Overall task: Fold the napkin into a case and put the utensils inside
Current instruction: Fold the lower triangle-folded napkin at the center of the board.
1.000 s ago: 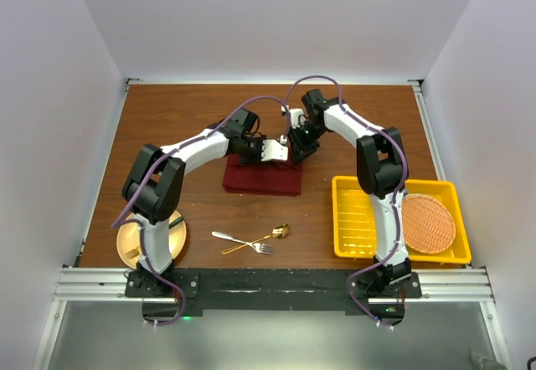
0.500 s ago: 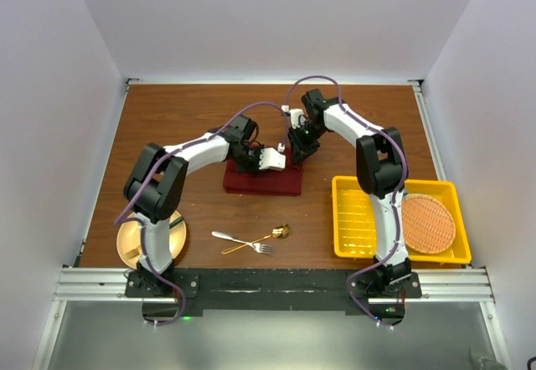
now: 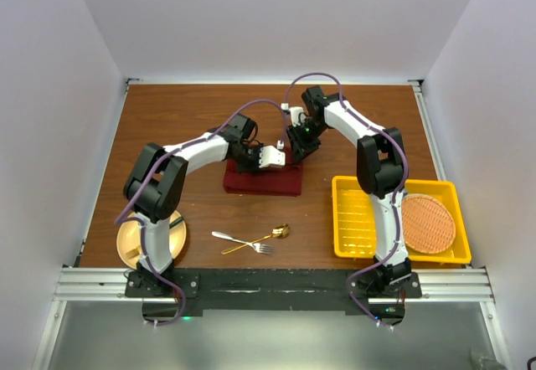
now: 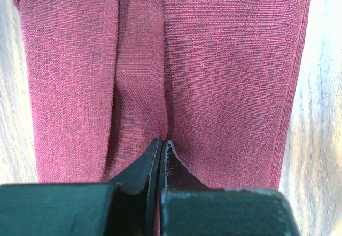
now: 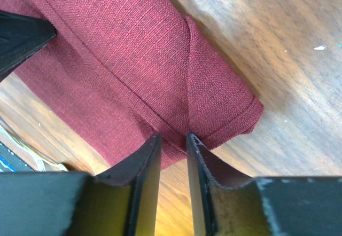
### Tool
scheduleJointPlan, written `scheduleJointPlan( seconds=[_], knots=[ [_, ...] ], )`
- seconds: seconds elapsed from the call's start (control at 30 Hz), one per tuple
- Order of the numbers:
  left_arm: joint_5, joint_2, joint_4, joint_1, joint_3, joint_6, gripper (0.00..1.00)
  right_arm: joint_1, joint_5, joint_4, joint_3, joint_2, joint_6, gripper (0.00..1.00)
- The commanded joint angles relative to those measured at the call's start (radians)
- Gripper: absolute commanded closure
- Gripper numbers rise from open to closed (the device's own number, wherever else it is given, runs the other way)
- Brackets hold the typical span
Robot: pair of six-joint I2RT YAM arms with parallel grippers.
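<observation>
The maroon napkin (image 3: 262, 180) lies folded into a broad rectangle at the table's middle. My left gripper (image 3: 275, 157) is over its middle, and in the left wrist view its jaws are shut on a pucker of the cloth (image 4: 214, 70) at the gripper's tip (image 4: 162, 141). My right gripper (image 3: 295, 152) is at the napkin's far right corner. Its jaws stand a narrow gap apart (image 5: 173, 138) at the hem of the cloth (image 5: 133, 49), with wood showing between them. The silver fork (image 3: 237, 239) and the gold spoon (image 3: 270, 236) lie crossed near the front.
A yellow tray (image 3: 358, 218) at the right front holds a round orange woven mat (image 3: 430, 223). A beige plate (image 3: 127, 243) sits at the left front beside the left arm's base. White walls enclose the table.
My left gripper has moved a little nearer over the napkin and stays shut on it. My right gripper has opened slightly at the cloth's corner.
</observation>
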Motion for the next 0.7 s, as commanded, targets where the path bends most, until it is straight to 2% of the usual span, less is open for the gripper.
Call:
scheduleJointPlan(
  seconds=[0.0, 0.3, 0.37, 0.4, 0.43, 0.53, 0.57, 0.6, 0.67],
  knots=[
    [0.037, 0.021, -0.021, 0.005, -0.026, -0.022, 1.00, -0.003, -0.012, -0.037, 0.057, -0.049, -0.044, 0.67],
    [0.051, -0.007, -0.063, 0.008, 0.000, -0.022, 1.00, 0.001, 0.064, 0.016, -0.067, -0.020, -0.098, 0.67],
    [0.059, -0.025, -0.100, 0.014, 0.030, -0.033, 0.91, 0.000, 0.084, 0.041, -0.096, -0.022, -0.107, 0.67],
    [0.095, -0.036, -0.112, 0.031, 0.041, -0.054, 0.82, 0.000, 0.090, 0.050, -0.098, -0.020, -0.107, 0.67],
    [0.118, -0.067, -0.120, 0.043, 0.050, -0.075, 0.78, 0.001, 0.095, 0.052, -0.101, -0.012, -0.108, 0.68],
    [0.198, -0.110, -0.127, 0.094, 0.119, -0.196, 0.74, 0.001, 0.103, 0.058, -0.097, -0.003, -0.111, 0.69],
    [0.209, -0.113, -0.120, 0.120, 0.164, -0.239, 0.73, 0.001, 0.101, 0.058, -0.092, 0.001, -0.108, 0.69],
    [0.217, -0.116, -0.100, 0.133, 0.179, -0.343, 0.71, 0.001, 0.096, 0.059, -0.090, 0.001, -0.107, 0.69],
    [0.215, -0.102, -0.049, 0.163, 0.222, -0.426, 0.67, 0.001, 0.095, 0.062, -0.090, 0.004, -0.102, 0.69]
  ],
)
